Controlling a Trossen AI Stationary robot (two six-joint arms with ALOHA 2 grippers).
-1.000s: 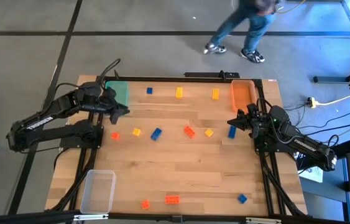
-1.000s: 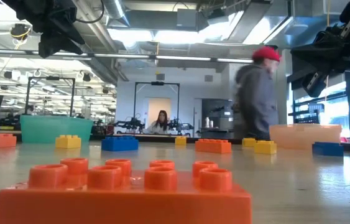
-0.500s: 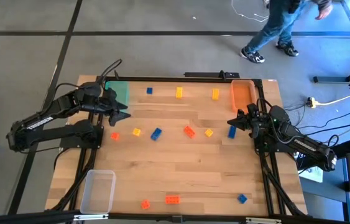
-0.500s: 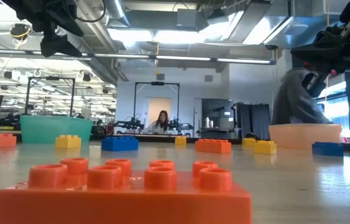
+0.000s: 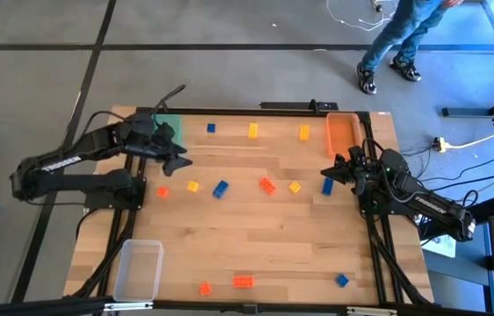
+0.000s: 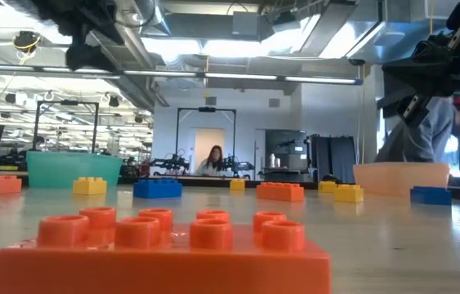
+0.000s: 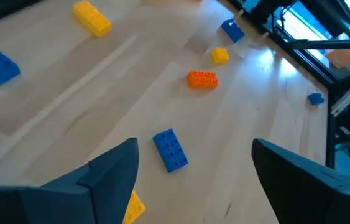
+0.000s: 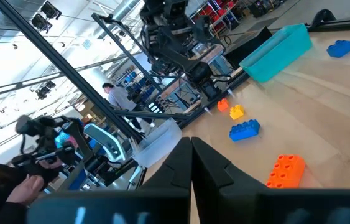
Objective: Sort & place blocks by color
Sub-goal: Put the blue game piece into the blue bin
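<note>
Small studded blocks lie scattered flat on the wooden table: a blue block [image 5: 220, 188], a yellow one [image 5: 193, 186] and a red-orange one [image 5: 267, 185] in the middle, with others along the far and near edges. My left gripper [image 5: 179, 160] hangs open above the table's far left, beside the green tray [image 5: 169, 128]. Its wrist view shows the blue block [image 7: 170, 149] on the table between its spread fingers [image 7: 114, 175], well below them. My right gripper [image 5: 327, 172] is shut and holds nothing, raised near a blue block [image 5: 326, 186] at the right.
An orange tray [image 5: 342, 133] stands at the far right corner and a clear tray [image 5: 139, 268] at the near left. A big red-orange block [image 6: 164, 249] lies close to the low camera. A person walks on the floor beyond the far edge.
My left gripper has drifted a little toward the table's right, away from the green tray, and its fingers have spread wider open. The person behind the table has walked on to the right.
</note>
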